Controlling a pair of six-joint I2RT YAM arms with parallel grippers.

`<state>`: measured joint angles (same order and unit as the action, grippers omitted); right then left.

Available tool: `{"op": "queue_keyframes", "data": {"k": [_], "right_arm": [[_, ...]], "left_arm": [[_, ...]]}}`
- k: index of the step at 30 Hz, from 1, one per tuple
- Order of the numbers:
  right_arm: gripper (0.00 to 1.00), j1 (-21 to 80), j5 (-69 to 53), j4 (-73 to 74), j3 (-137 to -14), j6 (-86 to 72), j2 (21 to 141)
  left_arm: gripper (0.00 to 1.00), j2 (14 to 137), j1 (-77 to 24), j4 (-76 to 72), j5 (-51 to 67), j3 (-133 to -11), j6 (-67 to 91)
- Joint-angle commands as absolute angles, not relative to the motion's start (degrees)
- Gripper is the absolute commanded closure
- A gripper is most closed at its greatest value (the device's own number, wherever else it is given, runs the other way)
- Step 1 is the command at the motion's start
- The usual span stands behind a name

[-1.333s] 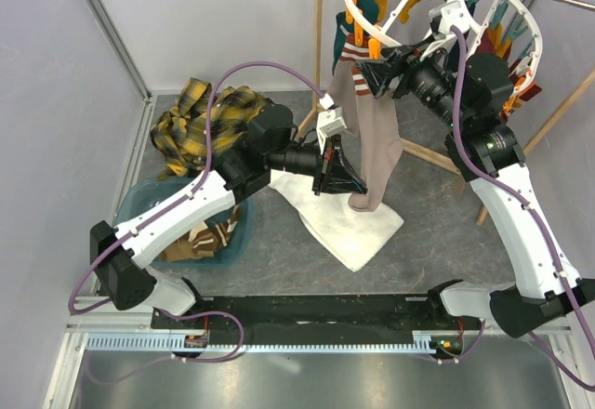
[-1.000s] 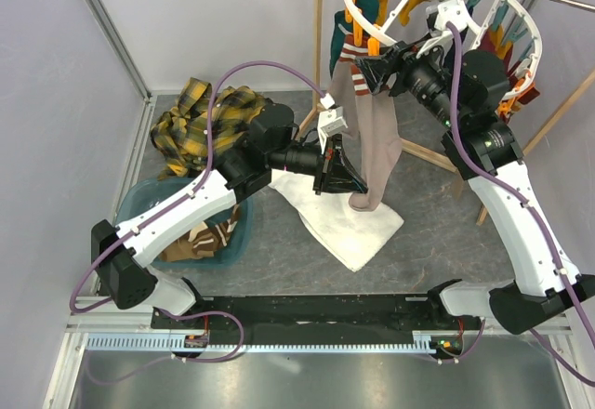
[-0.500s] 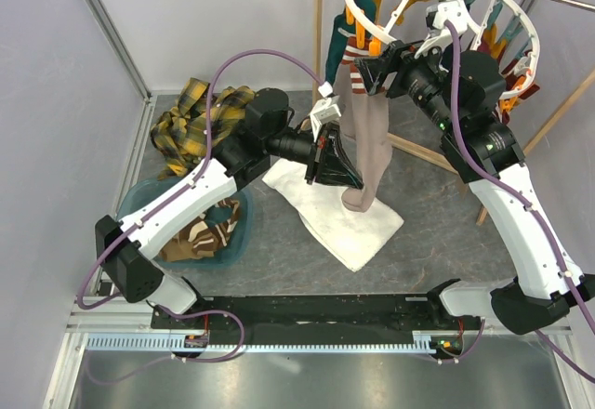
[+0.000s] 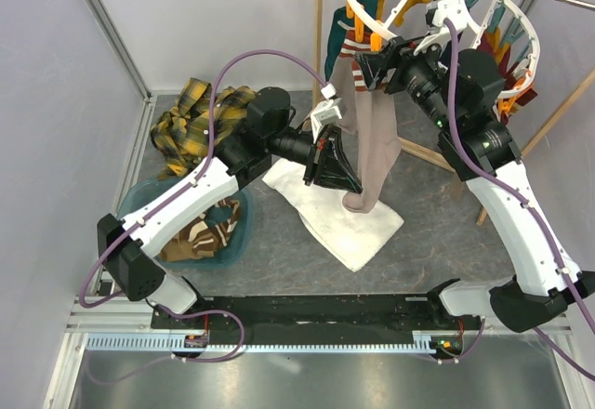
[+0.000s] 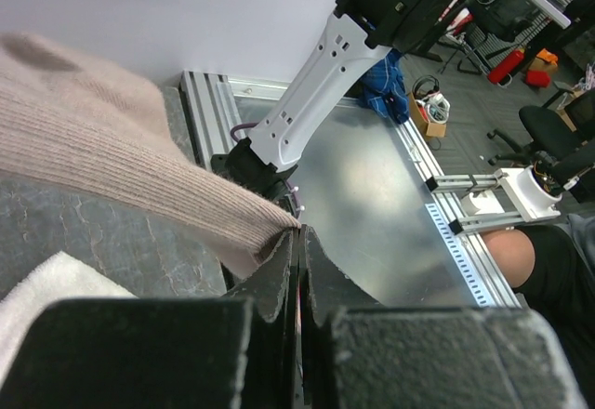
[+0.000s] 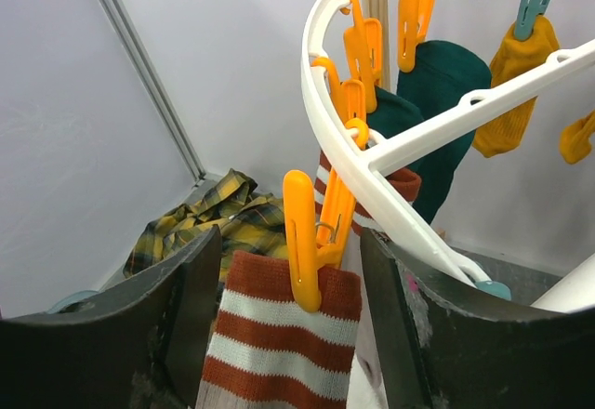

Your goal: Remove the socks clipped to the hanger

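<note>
Our left jaws pinch the tan sock (image 5: 112, 149) hanging at 8 o'clock on the hanger (image 6: 372, 163); our right jaws gape around its orange clip (image 6: 299, 242). If we pull before the clip is squeezed, we could yank the hanger.

- Grey desk (image 4: 437, 242) with a mottled stone look.
- White towel (image 4: 346, 228) lies flat mid-desk.
- Yellow-black plaid shirt (image 4: 186, 130) heaped at left, teal tub (image 4: 135, 197) beside it.

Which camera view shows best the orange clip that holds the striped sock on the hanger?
The right wrist view: the orange clip is large and sharp there, between the two fingers, biting the striped sock's top edge. In the top external view it is only a small orange spot. The left wrist view does not show it.
</note>
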<state>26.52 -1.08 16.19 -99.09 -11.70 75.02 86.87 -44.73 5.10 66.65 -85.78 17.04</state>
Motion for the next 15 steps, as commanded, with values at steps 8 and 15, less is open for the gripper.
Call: {"op": "queue_keyframes", "data": {"k": [8,15], "right_arm": [[0.64,26.5,2.6,7.8,-98.4,-12.2,75.9],[1.00,26.5,2.5,6.5,-97.5,-13.1,75.5]], "left_arm": [[0.98,87.5,-44.8,5.4,69.3,-88.6,18.7],[0.98,87.2,-44.8,6.9,67.9,-88.2,17.5]]}}
